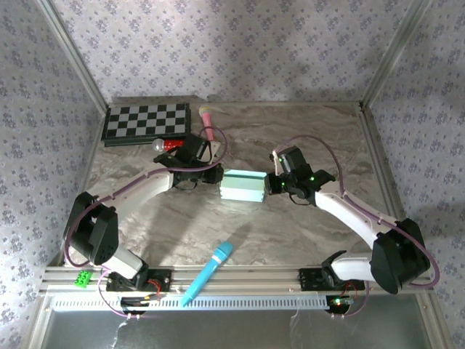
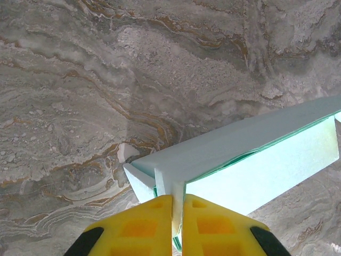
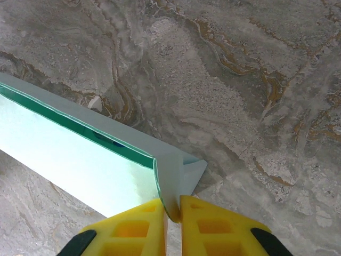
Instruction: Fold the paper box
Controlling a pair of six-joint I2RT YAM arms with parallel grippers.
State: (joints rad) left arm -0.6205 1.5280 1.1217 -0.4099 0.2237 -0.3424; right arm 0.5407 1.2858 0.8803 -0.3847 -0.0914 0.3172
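1. The paper box (image 1: 242,186) sits at the centre of the top view over the marbled table (image 1: 182,225). It is a pale mint slab stretched between the two pincers, with its left end at the left gripper (image 1: 219,174) and its right end at the right gripper (image 1: 267,184). Whether it rests on the table or is lifted cannot be told.
2. In the left wrist view the box runs from the bottom centre up to the right edge of the frame. A white card edge at its near corner sits in the slit between the yellow fingers (image 2: 141,226).
3. The left gripper is clamped on that card edge, its jaws nearly together.
4. In the right wrist view the box runs from the left edge down to the bottom centre, and its folded corner dips between the yellow fingers (image 3: 213,226).
5. The right gripper is pinched on that corner, with only the card between its jaws.
6. In the top view both arms reach inward from the bottom corners with elbows out, their forearms converging on the box from either side.
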